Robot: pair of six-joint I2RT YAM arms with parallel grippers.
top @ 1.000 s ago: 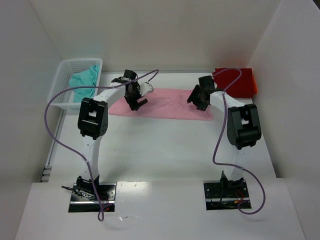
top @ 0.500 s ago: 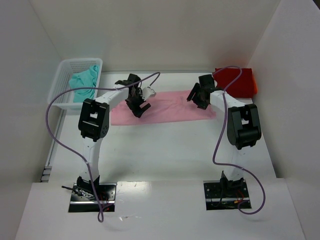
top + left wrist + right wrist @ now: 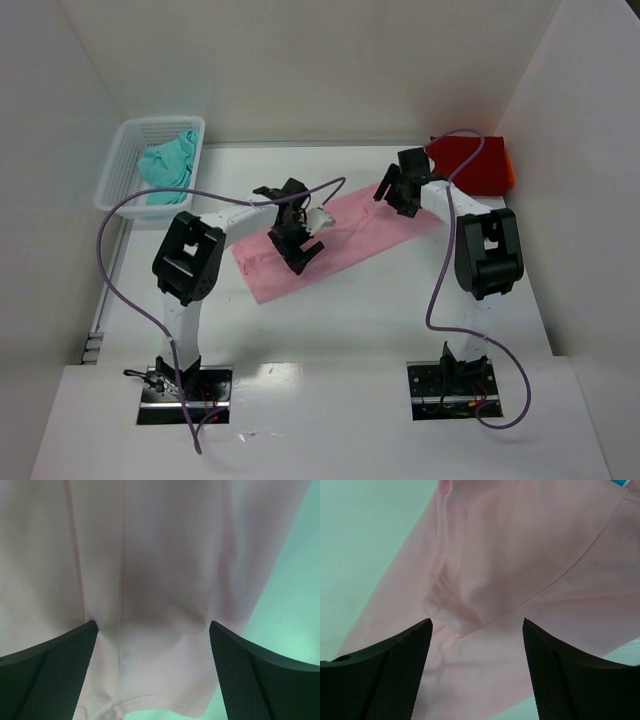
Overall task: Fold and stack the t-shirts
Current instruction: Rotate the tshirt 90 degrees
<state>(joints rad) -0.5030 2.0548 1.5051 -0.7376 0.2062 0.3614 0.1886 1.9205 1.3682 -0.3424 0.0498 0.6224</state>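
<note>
Basket [image 3: 114,180] holding teal t-shirt [image 3: 165,163], pink t-shirt [image 3: 365,228] on counter [image 3: 350,310], left end effector [image 3: 298,252] and right end effector [image 3: 402,193] wide above it

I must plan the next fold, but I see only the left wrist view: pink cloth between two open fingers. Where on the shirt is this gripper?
Observer: The left gripper is over the nearer, left part of the pink t-shirt, which lies slanted across the table.
Operator: And the other arm?
Observer: The right gripper is open over the shirt's far right end.
Operator: Is any shirt folded already?
Observer: Yes, the red t-shirt lies folded in the far right corner.
</note>
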